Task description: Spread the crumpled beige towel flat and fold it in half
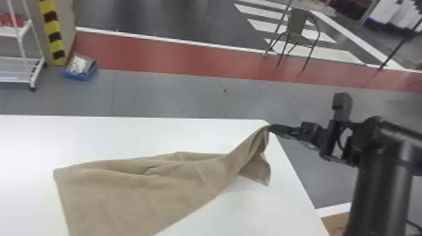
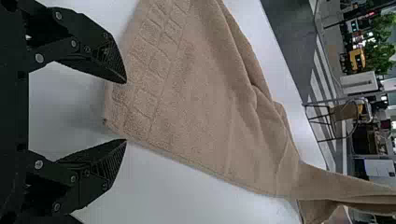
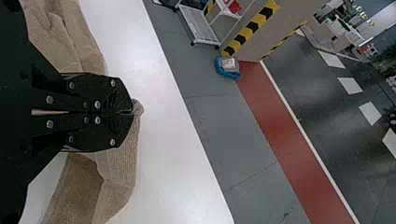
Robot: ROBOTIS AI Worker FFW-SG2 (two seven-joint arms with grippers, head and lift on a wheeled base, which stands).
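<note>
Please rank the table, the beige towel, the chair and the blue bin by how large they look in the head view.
1. Table
2. Beige towel
3. Chair
4. Blue bin

The head view looks down and ahead from up high, over the table (image 1: 94,135). The left wrist view is close to the towel (image 1: 125,197) and looks along it toward a chair (image 1: 296,23). The right wrist view is close too, and looks past the table to a blue box (image 1: 75,75). The head view shares the chair with the left one, the blue box with the right.
</note>
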